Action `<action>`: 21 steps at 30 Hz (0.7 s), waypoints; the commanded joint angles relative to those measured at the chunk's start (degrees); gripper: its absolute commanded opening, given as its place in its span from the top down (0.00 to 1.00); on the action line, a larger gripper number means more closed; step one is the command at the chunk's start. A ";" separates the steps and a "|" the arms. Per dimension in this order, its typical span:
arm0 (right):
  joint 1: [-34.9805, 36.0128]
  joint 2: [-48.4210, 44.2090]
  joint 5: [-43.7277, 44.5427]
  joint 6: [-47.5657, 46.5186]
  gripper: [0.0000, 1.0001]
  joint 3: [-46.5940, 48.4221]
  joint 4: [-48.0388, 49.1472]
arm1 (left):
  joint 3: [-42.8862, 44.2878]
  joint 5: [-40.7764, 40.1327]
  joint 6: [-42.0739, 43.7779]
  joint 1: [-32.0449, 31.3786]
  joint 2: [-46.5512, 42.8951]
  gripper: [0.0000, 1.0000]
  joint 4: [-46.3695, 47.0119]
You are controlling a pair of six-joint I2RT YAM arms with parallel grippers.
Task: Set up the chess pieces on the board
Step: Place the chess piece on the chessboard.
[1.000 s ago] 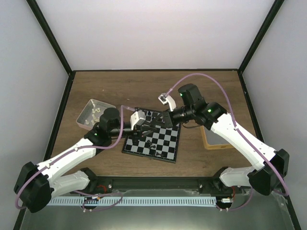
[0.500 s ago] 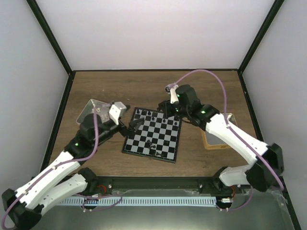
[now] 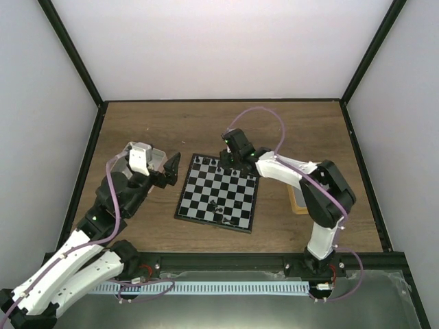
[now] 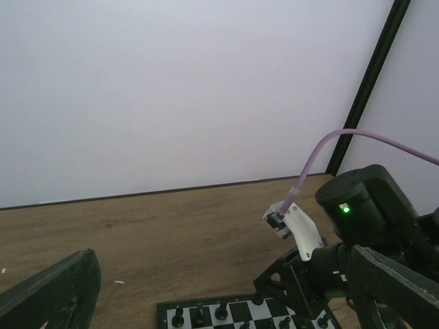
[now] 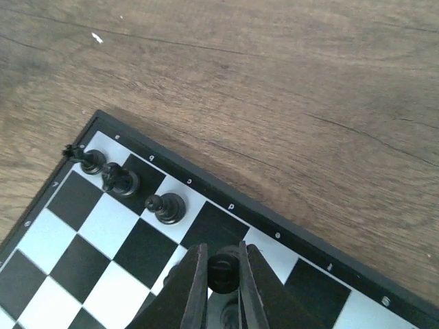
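Note:
The board [image 3: 230, 195] lies mid-table, with black chess pieces [image 3: 209, 163] along its far rows and a few near the front [image 3: 215, 204]. My right gripper [image 5: 222, 255] is shut on a black piece [image 5: 223, 273], held low over the back rank just right of three standing pieces [image 5: 167, 208]. From above, that gripper [image 3: 233, 157] sits at the board's far edge. My left gripper [image 3: 169, 171] hangs open and empty left of the board. In the left wrist view its fingers [image 4: 58, 291] frame the board's far-left corner [image 4: 164, 312] and the right arm [image 4: 363, 212].
A tin of cream-white pieces [image 3: 125, 159] sits at the left, partly under my left arm. A tan-rimmed tin [image 3: 297, 200] lies right of the board, mostly hidden by the right arm. Dark frame posts and white walls enclose the table.
My left gripper has opened and pulled back left off the board. My right gripper has swung left and down to the board's back rank with its piece.

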 commanded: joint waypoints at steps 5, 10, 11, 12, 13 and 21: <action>-0.25 6.44 -2.77 -2.83 0.93 6.07 3.72 | 1.91 2.05 0.90 0.11 4.44 0.00 -3.53; -0.20 7.73 -2.94 -2.97 0.93 6.46 3.07 | 1.73 2.84 1.13 0.19 4.63 0.00 -3.20; -0.20 7.85 -2.90 -3.12 0.93 6.31 3.21 | 1.68 2.95 1.15 0.25 4.63 0.00 -3.09; -0.20 8.12 -2.65 -3.24 0.93 6.25 3.19 | 1.63 2.97 1.13 0.20 4.61 0.00 -3.02; -0.20 8.41 -2.43 -3.44 0.93 6.30 3.09 | 1.66 2.98 1.15 0.23 4.63 0.00 -3.03; -0.20 10.13 -2.06 -3.57 0.89 7.56 1.20 | 1.33 2.45 1.33 0.25 4.28 0.00 -2.77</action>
